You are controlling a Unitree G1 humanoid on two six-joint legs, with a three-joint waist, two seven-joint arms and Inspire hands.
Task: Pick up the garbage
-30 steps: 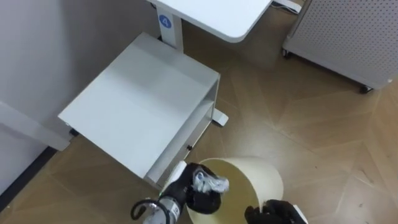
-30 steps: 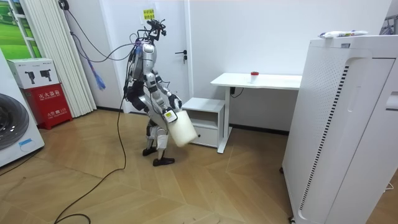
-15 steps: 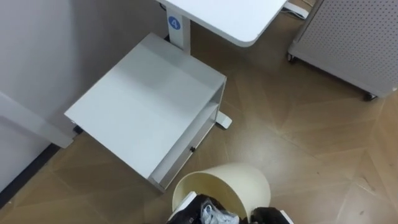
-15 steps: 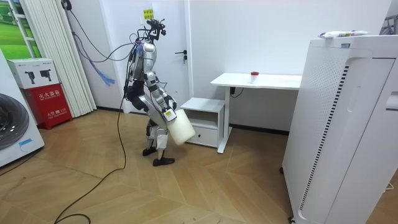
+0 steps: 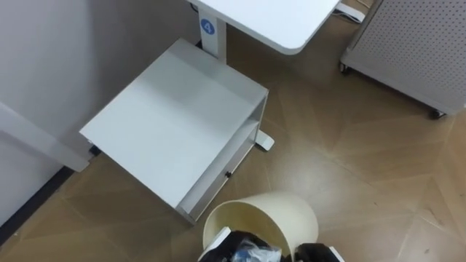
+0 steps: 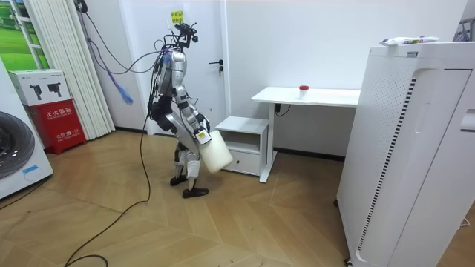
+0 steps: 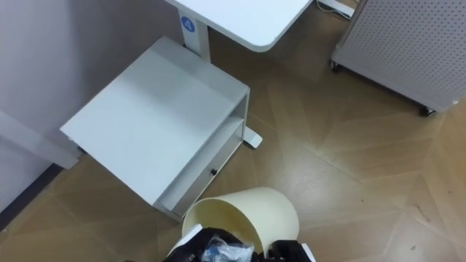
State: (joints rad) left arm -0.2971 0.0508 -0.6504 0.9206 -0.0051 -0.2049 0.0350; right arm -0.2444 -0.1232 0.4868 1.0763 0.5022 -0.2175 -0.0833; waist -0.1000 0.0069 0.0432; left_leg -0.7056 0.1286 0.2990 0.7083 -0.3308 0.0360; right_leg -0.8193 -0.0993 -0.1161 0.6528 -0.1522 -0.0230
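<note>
Cream bin (image 5: 291,211) has the crumpled garbage (image 5: 255,253) at its mouth, being released by the left hand (image 5: 231,244); the right hand (image 5: 314,252) grips the bin.

One cream bin (image 5: 291,211); one crumpled piece of garbage (image 5: 253,253). One white desk (image 5: 269,18), bearing one small red-topped item (image 6: 303,90). One low white cabinet (image 5: 175,124). One perforated white unit (image 5: 415,44). Seen from the room view: one washing machine (image 6: 15,159), one red box (image 6: 56,119), one white box (image 6: 41,85) atop it.
</note>
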